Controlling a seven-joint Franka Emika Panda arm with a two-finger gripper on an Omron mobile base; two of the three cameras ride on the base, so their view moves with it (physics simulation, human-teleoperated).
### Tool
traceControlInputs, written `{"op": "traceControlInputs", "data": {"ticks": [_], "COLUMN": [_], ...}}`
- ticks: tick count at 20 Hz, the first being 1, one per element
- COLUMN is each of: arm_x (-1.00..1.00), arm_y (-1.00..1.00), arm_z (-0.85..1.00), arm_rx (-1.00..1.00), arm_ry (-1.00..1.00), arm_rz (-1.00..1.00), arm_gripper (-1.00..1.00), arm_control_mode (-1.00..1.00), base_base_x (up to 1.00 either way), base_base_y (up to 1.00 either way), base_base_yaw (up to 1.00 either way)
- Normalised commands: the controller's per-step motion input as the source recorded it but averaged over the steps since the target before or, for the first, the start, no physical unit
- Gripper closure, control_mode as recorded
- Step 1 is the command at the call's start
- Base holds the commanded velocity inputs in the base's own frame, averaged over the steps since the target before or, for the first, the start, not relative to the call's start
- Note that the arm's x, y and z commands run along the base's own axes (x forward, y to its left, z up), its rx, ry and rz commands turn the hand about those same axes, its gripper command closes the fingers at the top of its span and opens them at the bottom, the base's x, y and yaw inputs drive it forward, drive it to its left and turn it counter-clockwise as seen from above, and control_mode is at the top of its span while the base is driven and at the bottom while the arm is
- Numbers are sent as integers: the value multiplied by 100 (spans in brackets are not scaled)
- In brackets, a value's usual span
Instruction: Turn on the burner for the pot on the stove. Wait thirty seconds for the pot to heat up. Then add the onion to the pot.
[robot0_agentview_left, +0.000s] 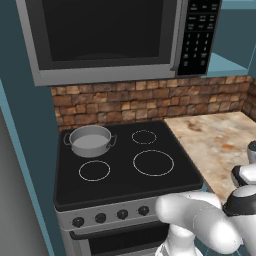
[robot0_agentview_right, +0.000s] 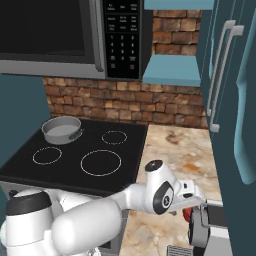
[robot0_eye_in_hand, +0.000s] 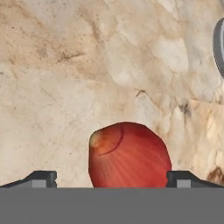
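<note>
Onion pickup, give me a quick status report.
Gripper open, fingers either side of the onion, not closed. Onion on the counter. Pot on the stove, back left. Nothing in the way.

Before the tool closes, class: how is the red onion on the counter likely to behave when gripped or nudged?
The onion looks rounded and smooth, so it would probably roll on the flat stone counter if nudged. It seems firm, not floppy. The open tool straddles it, so a centred squeeze should hold, though its curved skin might slip.
</note>
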Motion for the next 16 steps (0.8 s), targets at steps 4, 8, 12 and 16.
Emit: {"op": "traceControlInputs", "data": {"ticks": [4,8,12,16], "arm_x": [5,8,8,10], "arm_y": [-24,-16,-10,-6], "arm_z": [-18,-14,-24,-34], "arm_rx": [0,0,0,0], "arm_ry": [1,0,0,0], "arm_rz": [1,1,1,1], "arm_gripper": [-100,-100,-100,-100], "arm_control_mode": [-100,-100,-100,-100], "base_base_x": [0,0,0,0], "base_base_y": [0,0,0,0], "base_base_yaw": [0,0,0,0]}}
